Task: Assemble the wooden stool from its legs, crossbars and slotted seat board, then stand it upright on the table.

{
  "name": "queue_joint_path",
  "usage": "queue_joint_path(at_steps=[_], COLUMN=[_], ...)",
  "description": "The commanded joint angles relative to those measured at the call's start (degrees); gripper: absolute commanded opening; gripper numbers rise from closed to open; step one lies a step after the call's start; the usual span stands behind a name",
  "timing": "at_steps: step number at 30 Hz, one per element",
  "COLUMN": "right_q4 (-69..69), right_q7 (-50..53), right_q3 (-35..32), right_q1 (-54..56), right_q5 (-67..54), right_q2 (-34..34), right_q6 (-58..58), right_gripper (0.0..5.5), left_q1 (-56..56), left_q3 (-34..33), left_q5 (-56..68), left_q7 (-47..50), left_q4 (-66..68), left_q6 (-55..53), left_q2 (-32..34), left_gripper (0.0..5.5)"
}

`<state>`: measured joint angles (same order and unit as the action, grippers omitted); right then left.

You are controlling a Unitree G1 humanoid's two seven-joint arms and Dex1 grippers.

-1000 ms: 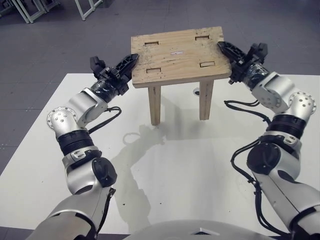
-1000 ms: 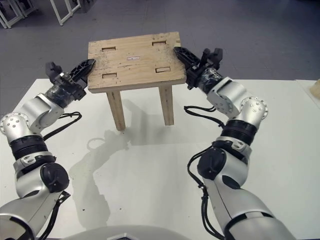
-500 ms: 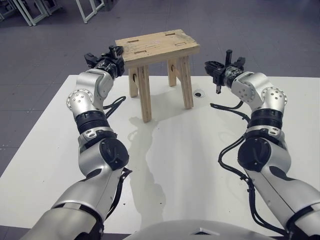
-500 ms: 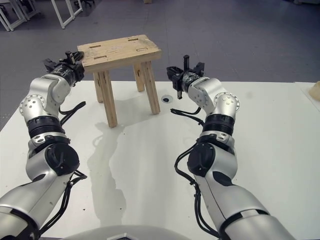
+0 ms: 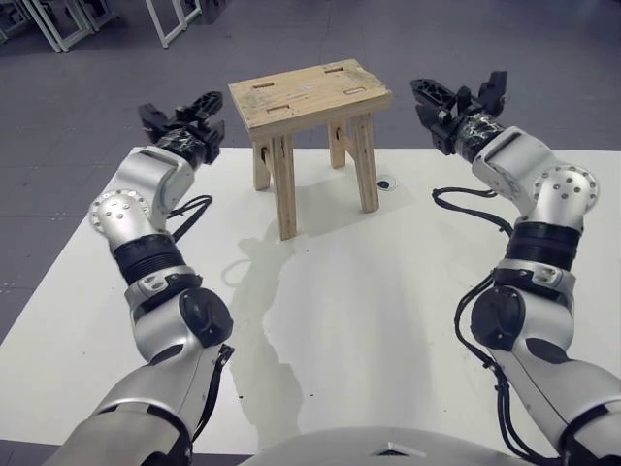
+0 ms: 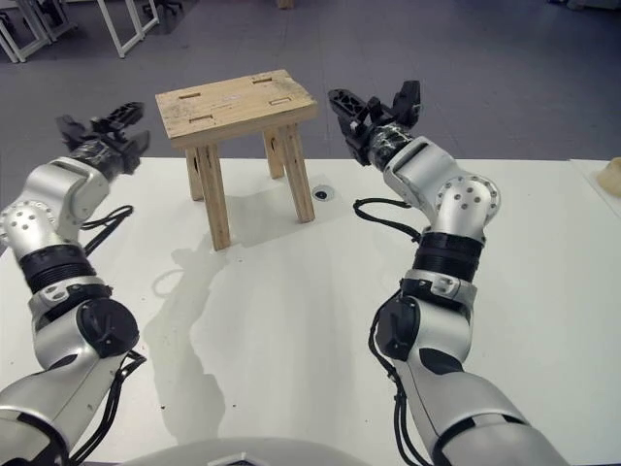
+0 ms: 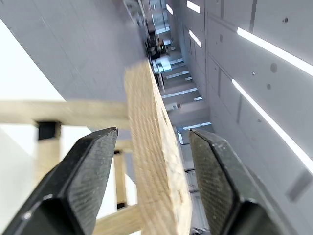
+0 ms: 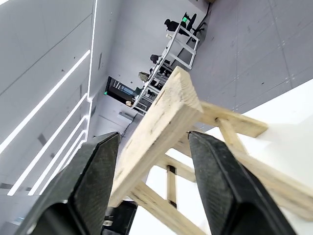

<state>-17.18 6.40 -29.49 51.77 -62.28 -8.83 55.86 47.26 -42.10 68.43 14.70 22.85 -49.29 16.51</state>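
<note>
Two grippers flank the pale wooden stool point(image 5: 309, 95): the left gripper point(image 5: 181, 109) and the right gripper point(image 5: 459, 89), fingers spread, both clear of its seat. The stool stands upright near the white table's point(image 5: 388, 320) far edge, with a small dark grommet point(image 5: 386, 182) just beside one leg. Bare tabletop spreads toward the robot.

The stool point(image 5: 310, 92) stands on the table point(image 5: 388, 320) between left pincer point(image 5: 181, 107) and right pincer point(image 5: 458, 85).

A grey tiled floor point(image 5: 524, 49) spreads beyond the left claw point(image 5: 180, 109) and the right claw point(image 5: 458, 93). White metal frames point(image 5: 58, 21) stand far past the left claw. The white surface point(image 5: 388, 311) lies on the near side of both. Long light strips point(image 7: 274, 54) cross grey panels.
</note>
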Motion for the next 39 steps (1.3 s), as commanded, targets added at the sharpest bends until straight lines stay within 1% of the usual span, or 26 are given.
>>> queue_joint_path(at_steps=[1, 3, 5, 7, 8, 11, 13, 16, 18, 21, 23, 25, 27, 28, 29, 31, 33, 34, 36, 39], right_q4=[8.44, 11.6, 15.59, 19.65, 21.08, 24.68, 26.67, 27.64, 27.87, 28.39, 28.76, 29.39, 30.68, 32.6, 34.33, 37.32, 37.98, 38.02, 38.39, 38.49], right_q7=[0.13, 0.47, -0.45, -2.29, -2.62, -3.49, -4.0, -3.94, -3.82, -3.67, -3.82, -4.31, -5.71, -8.55, -10.88, -13.31, -12.77, -12.45, -11.27, -7.77], right_q3=[3.16, 3.42, 5.14, 8.25, 9.15, 12.0, 13.12, 13.69, 13.87, 13.6, 13.77, 14.46, 16.13, 18.71, 20.78, 24.56, 26.3, 27.66, 30.23, 34.68], right_q1=[-5.62, -8.09, -11.55, -15.16, -16.45, -19.77, -21.6, -22.85, -23.24, -23.75, -24.33, -25.81, -27.82, -29.42, -30.73, -32.67, -33.91, -34.97, -37.27, -41.19], right_q5=[1.51, 0.95, 1.88, 3.81, 4.13, 5.17, 5.12, 5.18, 5.09, 4.79, 4.85, 5.43, 6.87, 9.89, 12.43, 19.76, 24.88, 28.09, 34.07, 46.32], right_q2=[0.81, 1.69, 1.85, 1.49, 1.66, 2.64, 2.82, 3.17, 3.36, 3.14, 3.03, 3.03, 2.49, 0.84, -0.46, -2.19, -2.16, -2.63, -3.32, -5.17], right_q6=[0.63, 0.45, 0.13, -0.26, -0.41, -1.18, -1.38, -2.01, -2.25, -2.43, -2.4, -2.57, -3.35, -5.69, -7.77, -14.39, -18.62, -20.8, -24.51, -31.09], right_gripper=[2.56, 2.56, 2.56, 2.56, 2.56, 2.56, 2.56, 2.56, 2.56, 2.56, 2.56, 2.56, 2.56, 2.56, 2.56, 2.56, 2.56, 2.56, 2.56, 2.56], left_q1=[-6.96, -3.95, 3.46, 13.02, 17.17, 27.19, 28.95, 22.97, 18.53, 17.42, 20.72, 24.5, 24.43, 21.91, 18.61, 1.95, -14.34, -22.22, -33.27, -40.21], left_q3=[7.66, 13.58, 19.39, 24.99, 26.52, 29.7, 30.44, 34.72, 35.87, 34.16, 31.89, 29.01, 26.81, 26.21, 26.03, 27.44, 30.54, 33.95, 38.34, 43.52], left_q5=[-8.24, -15.82, -22.96, -31.12, -33.76, -41.7, -44.59, -51.7, -54.03, -54.11, -52.66, -50.11, -47.17, -45.78, -44.96, -44.37, -45.86, -48.8, -52.8, -57.93], left_q7=[-1.28, -6.91, -13.01, -19.49, -22.1, -28.7, -30.32, -28.04, -27.84, -29.33, -30.29, -31.7, -32.4, -32.27, -31.84, -28.73, -25.67, -24.19, -20.09, -15.91], left_q4=[-16.35, -19.89, -16.98, -8.5, -3.57, 18.54, 32.34, 45.75, 49.22, 49.61, 45.68, 38.02, 25.85, 18.04, 10.93, -8.5, -22.49, -28.2, -36.23, -41.8], left_q6=[1.19, 7.81, 15.83, 26.14, 30.34, 43.02, 45.34, 40.81, 36.74, 37.76, 42.58, 46.44, 47.1, 45.94, 44.45, 38.19, 34.4, 34.75, 34.78, 35.61], left_q2=[3.61, 5.99, 6.37, 5.96, 5.39, 3.74, 2.18, 0.79, -0.13, -0.71, 0.27, 1.18, 1.57, 1.5, 1.42, -0.47, -3.32, -4.53, -7.54, -11.01], left_gripper=[2.68, 2.68, 2.68, 2.68, 2.68, 2.68, 2.68, 2.68, 2.68, 2.68, 2.68, 2.68, 2.68, 2.68, 2.68, 2.68, 2.68, 2.68, 2.68, 2.68])
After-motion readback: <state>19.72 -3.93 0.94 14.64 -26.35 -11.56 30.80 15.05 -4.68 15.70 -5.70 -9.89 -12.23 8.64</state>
